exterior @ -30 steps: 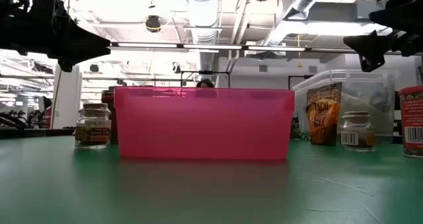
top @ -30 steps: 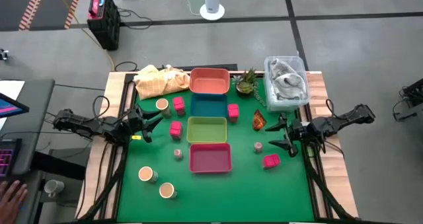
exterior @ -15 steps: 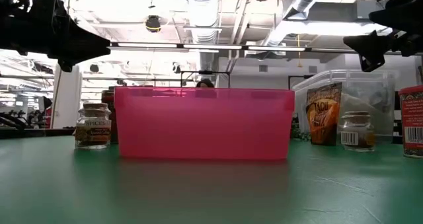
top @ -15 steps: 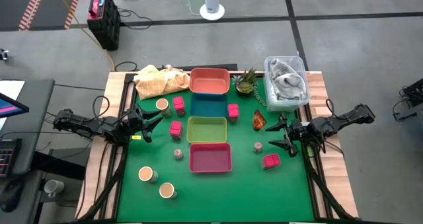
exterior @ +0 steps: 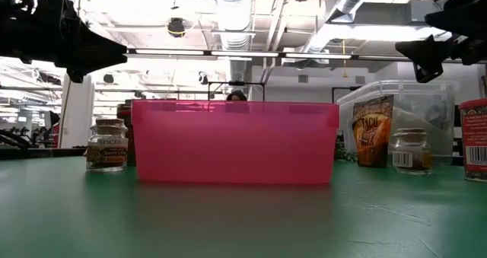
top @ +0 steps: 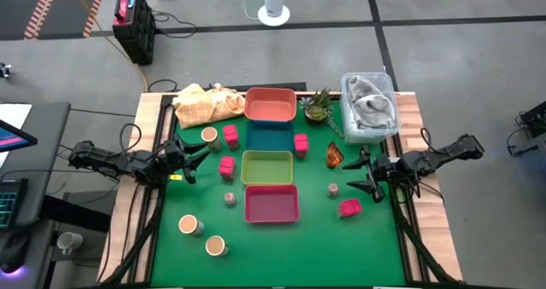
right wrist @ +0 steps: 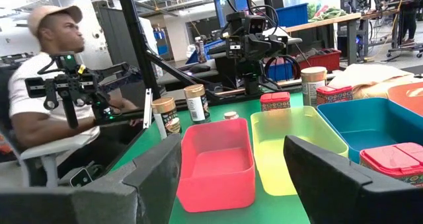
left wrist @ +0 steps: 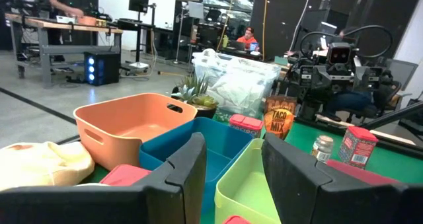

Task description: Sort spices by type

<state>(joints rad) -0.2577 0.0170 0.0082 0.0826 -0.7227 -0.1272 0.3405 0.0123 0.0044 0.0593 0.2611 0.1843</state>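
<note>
With the pink tray (top: 271,204) as landmark, the spices (top: 226,165) lie scattered on the desk (top: 375,246) either side of it, while the left claw (top: 194,155) and right claw (top: 361,173) hover partly open, empty, flanking it.

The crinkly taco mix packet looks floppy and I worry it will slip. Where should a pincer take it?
Grip the taco mix packet near its top edge, coming from above. It stands upright and is thin, so its flat faces suit the right pincer, which hangs open close by. Probably pinch across the thin side.
</note>
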